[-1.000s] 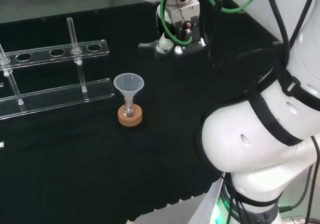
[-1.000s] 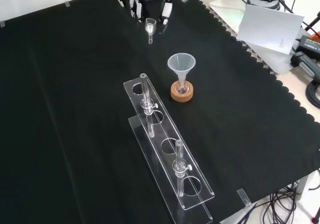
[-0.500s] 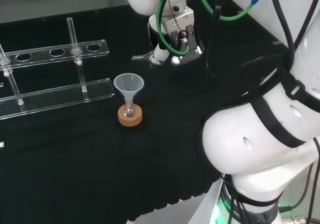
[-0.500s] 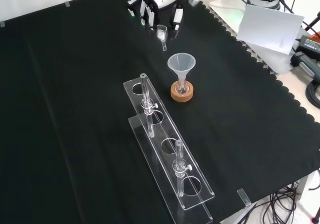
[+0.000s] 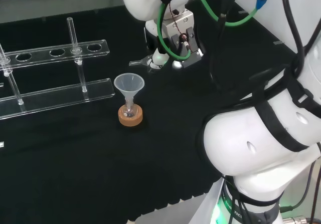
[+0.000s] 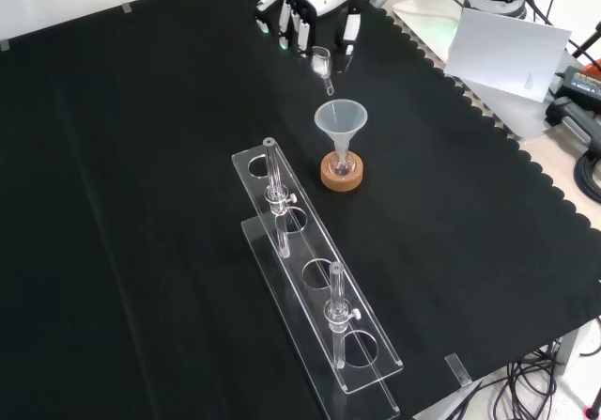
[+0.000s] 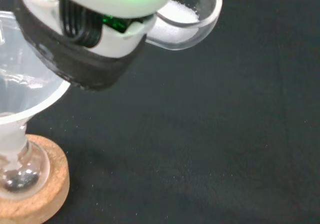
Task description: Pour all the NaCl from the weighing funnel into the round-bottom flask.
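Because the white NaCl grains [image 7: 181, 12] sit in the bowl end of the weighing funnel [image 6: 322, 63], the hand [image 6: 315, 27] carries it about level, spout pointing toward the target so nothing spills early. Fingers are curled round the weighing funnel, pinching it from both sides, in the air above the cloth and just short of the big plastic funnel [image 6: 340, 119]; front view puts it up and slightly left of that funnel's rim. That funnel is stuck in the neck of the small round-bottom flask [image 5: 130, 111], there to widen the target, since the neck is narrow. The flask sits in a cork ring [image 6: 341, 176] so its round base stays upright. A clear acrylic rack [image 6: 319, 298] with two glass tubes stands beside it, apart from the pour path. Pour not yet begun, I judge; spout must get over the rim before tilting.
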